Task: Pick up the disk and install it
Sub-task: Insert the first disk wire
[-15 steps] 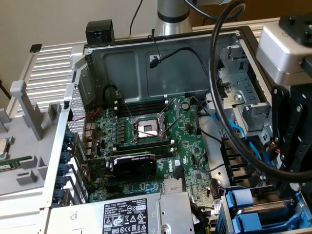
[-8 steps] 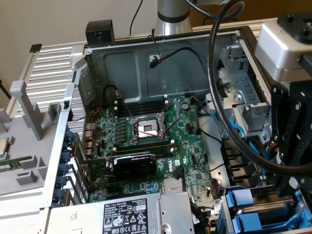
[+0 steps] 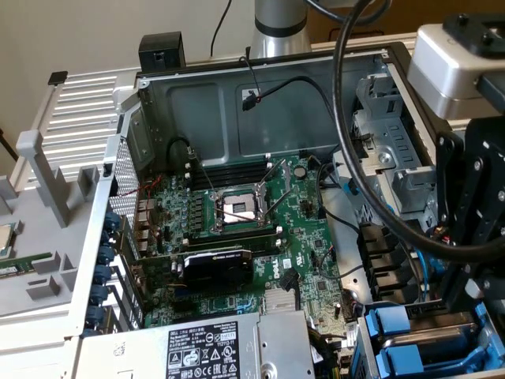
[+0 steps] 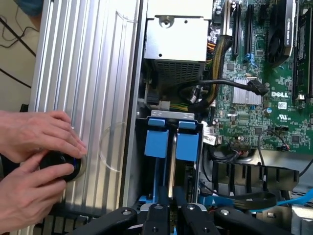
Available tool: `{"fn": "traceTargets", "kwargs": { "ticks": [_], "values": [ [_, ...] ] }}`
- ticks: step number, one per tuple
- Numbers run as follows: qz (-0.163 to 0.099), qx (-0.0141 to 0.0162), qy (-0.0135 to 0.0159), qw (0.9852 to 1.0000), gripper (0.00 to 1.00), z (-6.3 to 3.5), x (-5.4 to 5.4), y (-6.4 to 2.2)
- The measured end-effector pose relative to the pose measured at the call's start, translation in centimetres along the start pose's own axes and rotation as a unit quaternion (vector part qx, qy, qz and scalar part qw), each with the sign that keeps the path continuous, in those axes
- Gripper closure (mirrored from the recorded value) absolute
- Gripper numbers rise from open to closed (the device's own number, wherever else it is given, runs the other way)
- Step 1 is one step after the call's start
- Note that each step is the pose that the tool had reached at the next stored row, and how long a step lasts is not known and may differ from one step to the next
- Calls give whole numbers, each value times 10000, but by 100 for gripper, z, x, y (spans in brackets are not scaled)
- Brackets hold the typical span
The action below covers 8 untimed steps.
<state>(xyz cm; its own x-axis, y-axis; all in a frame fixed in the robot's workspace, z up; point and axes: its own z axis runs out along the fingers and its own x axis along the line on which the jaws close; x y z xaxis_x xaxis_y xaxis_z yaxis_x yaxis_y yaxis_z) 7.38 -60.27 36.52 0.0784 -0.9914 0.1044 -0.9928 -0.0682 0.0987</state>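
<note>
The gripper (image 4: 170, 201) is held nearly closed, the disk (image 4: 157, 142) just ahead of it; if pressed askew, it could be jammed in the bay (image 4: 171, 115)

Bright, even amb. light (soft shadows)

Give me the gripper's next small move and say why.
Probably a short, slow push straight down. The gripper, fingers shut, hangs right over the blue-railed disk in the drive bay, and I cannot tell whether it is seated. A person's hands rest on a black knob on the ribbed panel, clear of the bay.
</note>
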Motion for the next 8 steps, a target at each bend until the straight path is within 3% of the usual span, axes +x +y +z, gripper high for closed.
{"fn": "traceTargets", "kwargs": {
  "ticks": [8],
  "values": [
    [36,-4,-3,10000,84,-10,-86,-6]
  ]
}}
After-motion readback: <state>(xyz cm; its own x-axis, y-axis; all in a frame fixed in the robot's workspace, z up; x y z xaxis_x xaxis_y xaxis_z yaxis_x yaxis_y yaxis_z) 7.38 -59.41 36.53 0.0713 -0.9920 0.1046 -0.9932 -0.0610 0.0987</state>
